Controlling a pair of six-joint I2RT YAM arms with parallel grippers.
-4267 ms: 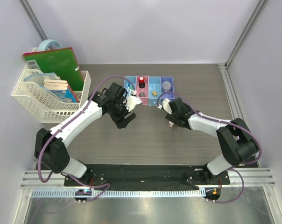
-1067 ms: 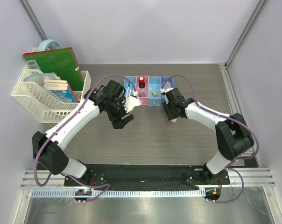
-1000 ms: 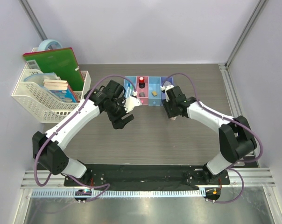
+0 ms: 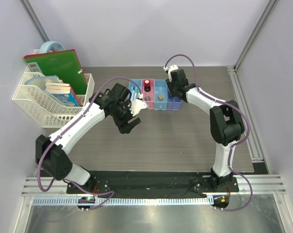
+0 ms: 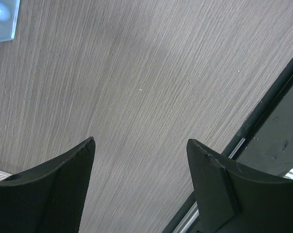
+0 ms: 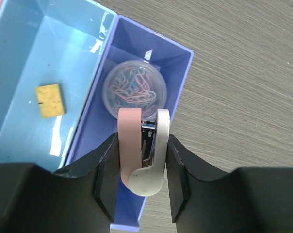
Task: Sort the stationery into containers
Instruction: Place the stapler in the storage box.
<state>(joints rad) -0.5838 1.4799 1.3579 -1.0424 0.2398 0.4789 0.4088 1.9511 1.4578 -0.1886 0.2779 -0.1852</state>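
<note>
Over the purple-blue bin [image 6: 174, 73], outstretched right fingers [image 6: 178, 187] pinch the pink-white clip [image 6: 141, 155], pointing lengthwise toward the bin; left fingers [image 5: 49, 189] spread empty.

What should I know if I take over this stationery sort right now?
Left end effector: open, empty, above the grey wood-grain table.
Right end effector: shut on the pink-and-white plastic clip, held over the purple-blue translucent plastic bin.
Done: round translucent tub of paper clips in that bin; yellow block in the neighbouring light blue bin; red-and-black knob in the pink bin.
Left: release the clip into the purple-blue bin. I see no other loose stationery on the table.
</note>
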